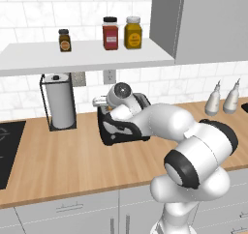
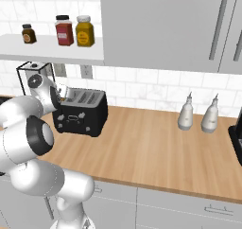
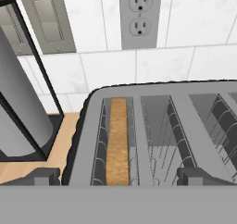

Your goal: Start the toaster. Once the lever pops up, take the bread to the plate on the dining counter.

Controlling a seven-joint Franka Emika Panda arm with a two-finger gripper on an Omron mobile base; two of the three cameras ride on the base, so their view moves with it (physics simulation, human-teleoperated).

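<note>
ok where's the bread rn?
In the hand view the bread stands on edge in the toaster's leftmost slot, sunk between the wire guides. The paper-towel roll in its black holder is just to the left, and a wall outlet is behind.

Honestly no readable text anywhere. The three spice jars (image 1: 110, 33) on the shelf (image 1: 82, 56) have labels, but they're just colored blurs, no words or numbers.

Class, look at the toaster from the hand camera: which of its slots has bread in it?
The slot nearest the paper towel roll holds the bread, a golden-brown slice standing on edge in the toaster; the other visible slots show bare wire guides.
</note>
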